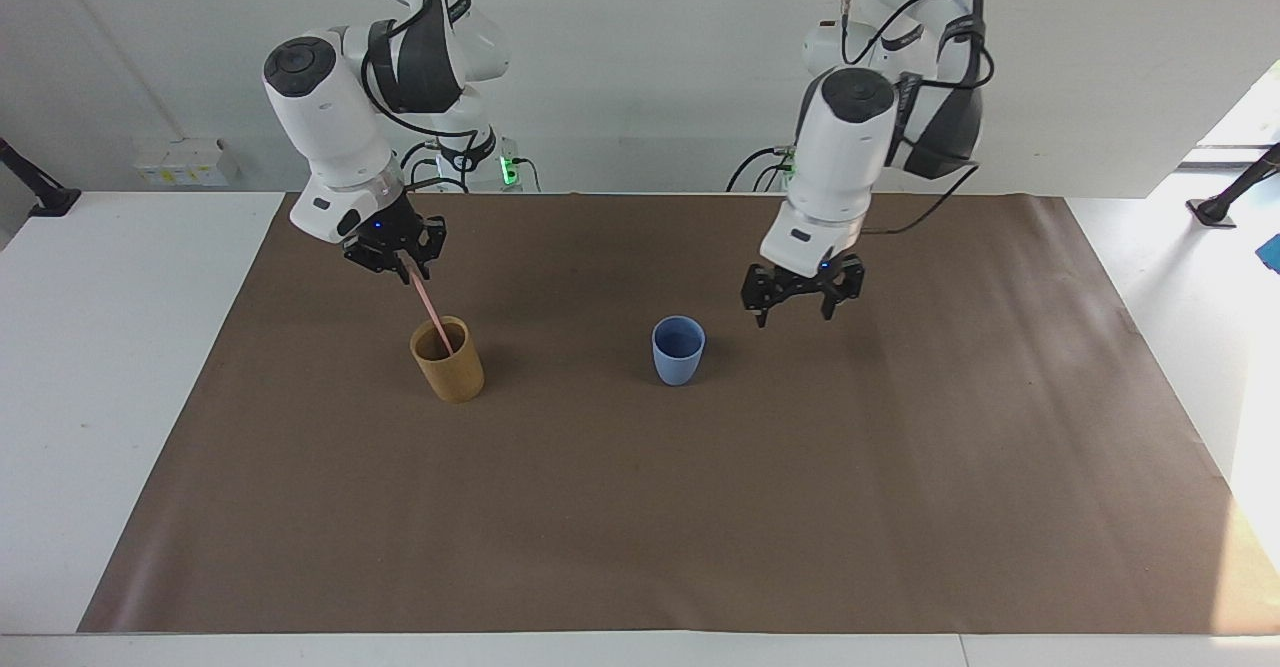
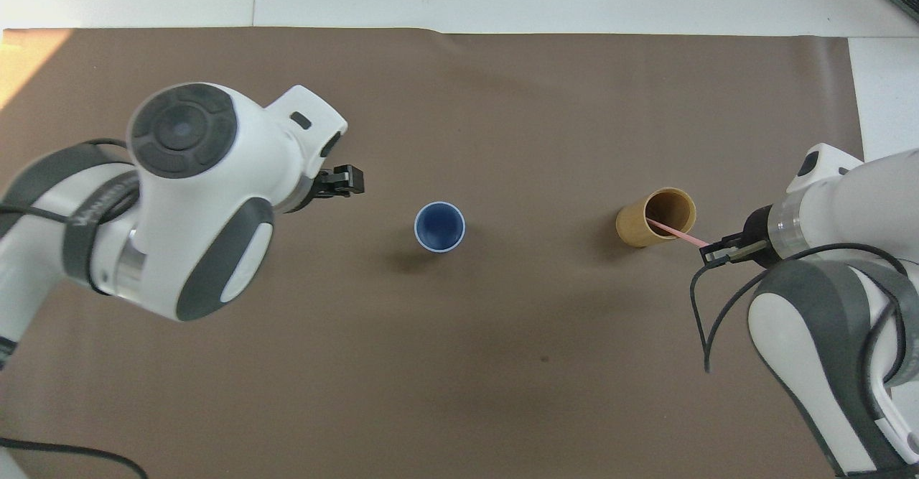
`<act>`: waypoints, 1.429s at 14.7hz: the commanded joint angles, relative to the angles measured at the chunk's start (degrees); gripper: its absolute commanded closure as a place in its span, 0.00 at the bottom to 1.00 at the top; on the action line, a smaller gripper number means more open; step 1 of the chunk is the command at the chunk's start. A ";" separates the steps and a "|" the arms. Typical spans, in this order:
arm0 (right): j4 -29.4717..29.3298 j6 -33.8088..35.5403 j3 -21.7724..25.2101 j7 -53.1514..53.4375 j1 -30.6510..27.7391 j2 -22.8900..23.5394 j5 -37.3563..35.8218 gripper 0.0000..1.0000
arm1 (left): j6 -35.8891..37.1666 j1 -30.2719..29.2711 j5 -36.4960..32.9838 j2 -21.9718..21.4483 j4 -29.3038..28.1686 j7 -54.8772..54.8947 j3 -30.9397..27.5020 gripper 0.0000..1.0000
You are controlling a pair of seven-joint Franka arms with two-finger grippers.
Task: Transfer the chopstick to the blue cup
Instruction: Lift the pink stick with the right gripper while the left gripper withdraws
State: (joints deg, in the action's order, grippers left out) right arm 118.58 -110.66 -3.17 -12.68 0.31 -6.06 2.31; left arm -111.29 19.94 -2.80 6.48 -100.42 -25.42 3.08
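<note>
Chopstick (image 1: 428, 299) stands slanted in the tan cylindrical cup (image 1: 447, 359), lower end inside, upper end leaning toward the robots and poking well above the rim. Right tool (image 1: 399, 258) is at that upper end with its fingertips closed on the stick, so I read it as gripping the chopstick; the stick hasn't left the cup. Blue cup (image 1: 678, 349) sits upright and empty beside the tan cup, toward the left arm's end of the tabletop (image 1: 620, 507), well apart from it. Left tool (image 1: 800, 296) hangs open and empty, up in the air beside the blue cup on the side away from the tan cup, touching nothing; that arm is moving away from the blue cup. Step in hand, as I judge it: pull the stick out. Lift along the stick's own slant rather than straight up, else the lower end levers on the rim and tips the tan cup. Clear the rim fully before going sideways. The grip is near one end, so expect the long free end to swing; move slowly, bring it near vertical over the blue cup, lower the tip inside before letting go. The blue cup is short and rounded at the base, so a hard drop could topple it.
</note>
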 commanded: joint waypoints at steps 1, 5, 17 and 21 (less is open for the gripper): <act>-0.18 -1.40 -0.26 -1.82 -0.93 -0.19 1.47 1.00 | 5.10 -6.65 2.45 -4.62 -1.27 11.85 0.44 0.00; -4.30 -0.18 -0.17 -1.56 -0.84 -0.27 3.21 1.00 | 10.90 -14.03 2.45 -7.79 -0.92 27.05 0.35 0.00; -25.49 17.06 -2.63 44.80 6.53 2.10 9.11 1.00 | 28.58 -18.18 3.77 -8.85 15.16 33.50 -0.18 0.00; -32.94 15.74 -2.72 66.15 13.46 8.15 14.47 1.00 | 27.09 -20.73 7.37 -9.47 14.37 33.50 -0.36 0.00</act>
State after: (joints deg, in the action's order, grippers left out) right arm 91.73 -95.11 -5.85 44.42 10.80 -2.72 15.11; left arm -84.88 0.67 3.13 -3.13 -86.57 7.00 2.38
